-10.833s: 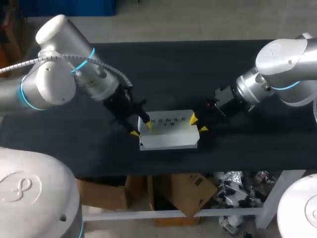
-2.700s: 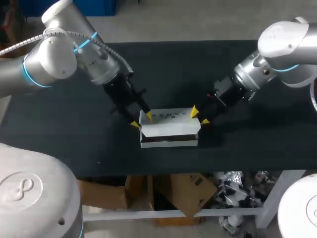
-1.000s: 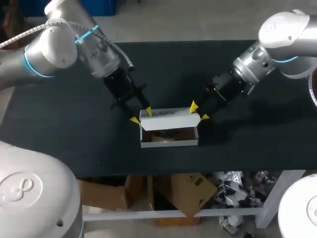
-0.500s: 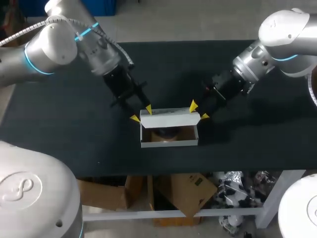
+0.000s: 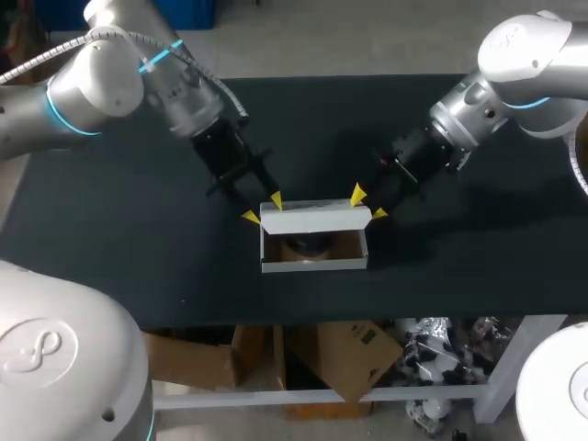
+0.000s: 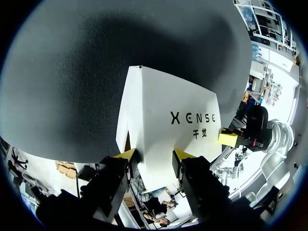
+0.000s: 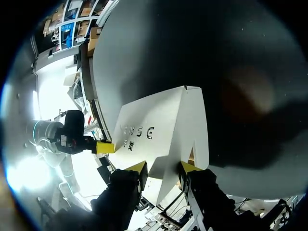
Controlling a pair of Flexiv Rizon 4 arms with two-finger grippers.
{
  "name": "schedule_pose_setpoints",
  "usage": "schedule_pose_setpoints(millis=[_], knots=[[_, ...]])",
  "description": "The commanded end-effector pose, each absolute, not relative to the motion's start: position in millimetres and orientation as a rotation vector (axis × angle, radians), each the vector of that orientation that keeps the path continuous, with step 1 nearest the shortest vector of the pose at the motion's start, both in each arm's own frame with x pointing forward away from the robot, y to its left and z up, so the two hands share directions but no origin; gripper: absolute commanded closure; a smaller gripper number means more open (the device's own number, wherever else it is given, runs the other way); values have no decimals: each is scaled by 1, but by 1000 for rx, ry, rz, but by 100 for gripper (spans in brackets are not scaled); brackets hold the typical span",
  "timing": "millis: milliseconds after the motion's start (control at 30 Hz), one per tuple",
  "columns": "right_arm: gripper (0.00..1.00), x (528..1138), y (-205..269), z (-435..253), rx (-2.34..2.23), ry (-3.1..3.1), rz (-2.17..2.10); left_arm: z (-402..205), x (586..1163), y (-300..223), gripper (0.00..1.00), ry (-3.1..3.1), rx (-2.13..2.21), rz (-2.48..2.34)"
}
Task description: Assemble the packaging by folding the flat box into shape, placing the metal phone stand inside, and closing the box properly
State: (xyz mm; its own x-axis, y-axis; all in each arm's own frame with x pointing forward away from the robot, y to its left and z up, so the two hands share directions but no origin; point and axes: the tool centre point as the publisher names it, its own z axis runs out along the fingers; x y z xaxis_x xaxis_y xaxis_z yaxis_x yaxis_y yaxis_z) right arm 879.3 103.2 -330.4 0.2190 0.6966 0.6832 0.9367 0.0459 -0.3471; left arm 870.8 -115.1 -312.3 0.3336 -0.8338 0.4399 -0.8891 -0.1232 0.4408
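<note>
The white box (image 5: 315, 264) sits open near the table's front edge, with the dark metal phone stand (image 5: 308, 246) inside it. Its printed lid (image 5: 315, 217) stands upright along the back wall. My left gripper (image 5: 262, 209) is shut on the lid's left end, one yellow tip in front and one behind. My right gripper (image 5: 366, 203) is shut on the right end the same way. In the left wrist view the lid (image 6: 168, 110) runs out from between my left gripper (image 6: 154, 155). The right wrist view shows the lid (image 7: 159, 125) held in my right gripper (image 7: 163, 168).
The black table top (image 5: 110, 230) lies bare on both sides of the box and behind it. The table's front edge (image 5: 367, 317) is a short way in front of the box.
Both grippers have moved back a little with the lid, tipping it from a slant to nearly upright. More of the box's inside and the stand shows now.
</note>
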Motion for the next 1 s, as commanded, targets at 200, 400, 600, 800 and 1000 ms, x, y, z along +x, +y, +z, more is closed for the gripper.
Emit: schedule_pose_setpoints(millis=[200, 400, 600, 800, 1000], knots=[[56, 884, 109, -329, -1698, -1541, -369, -310, 874, -118, 54, -1497, 1962, 100], [56, 885, 110, -329, -1698, -1544, -364, -310, 874, -116, 54, -1483, 1960, 99], [56, 886, 110, -326, -1700, -1548, -362, -310, 876, -115, 55, -1469, 1952, 95], [56, 887, 110, -324, -1700, -1553, -363, -309, 878, -116, 55, -1465, 1951, 92], [56, 887, 111, -323, -1700, -1555, -363, -307, 879, -116, 55, -1461, 1952, 91]])
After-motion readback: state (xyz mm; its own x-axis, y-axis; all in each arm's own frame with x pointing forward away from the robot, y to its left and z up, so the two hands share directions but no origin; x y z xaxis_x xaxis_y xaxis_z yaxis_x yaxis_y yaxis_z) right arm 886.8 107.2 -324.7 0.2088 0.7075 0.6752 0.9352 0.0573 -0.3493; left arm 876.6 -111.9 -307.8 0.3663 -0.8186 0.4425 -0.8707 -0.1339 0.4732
